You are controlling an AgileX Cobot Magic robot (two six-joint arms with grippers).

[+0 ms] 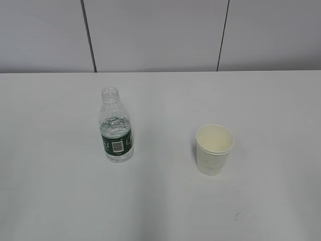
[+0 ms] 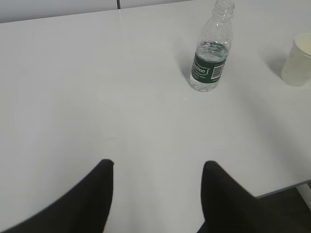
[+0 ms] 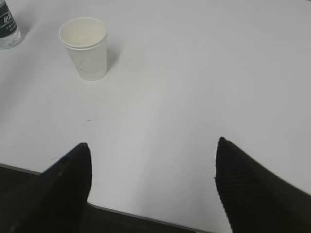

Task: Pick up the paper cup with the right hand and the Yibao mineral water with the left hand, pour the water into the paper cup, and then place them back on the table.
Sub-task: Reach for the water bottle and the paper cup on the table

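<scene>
The Yibao mineral water bottle (image 1: 116,128) stands upright and capless on the white table (image 1: 55,191), left of centre. The white paper cup (image 1: 214,149) stands upright to its right, apart from it. Neither gripper shows in the exterior view. In the left wrist view my left gripper (image 2: 158,165) is open and empty above the table's near edge, the bottle (image 2: 210,53) far ahead to the right and the cup (image 2: 298,60) at the right edge. In the right wrist view my right gripper (image 3: 153,143) is open and empty, the cup (image 3: 86,47) ahead to the left, the bottle (image 3: 7,26) at the top-left corner.
A grey panelled wall (image 1: 155,35) with dark seams runs behind the table. Faint dark scuff marks (image 1: 236,216) lie on the tabletop in front of the cup. The table's near edge (image 3: 146,216) shows under the right gripper.
</scene>
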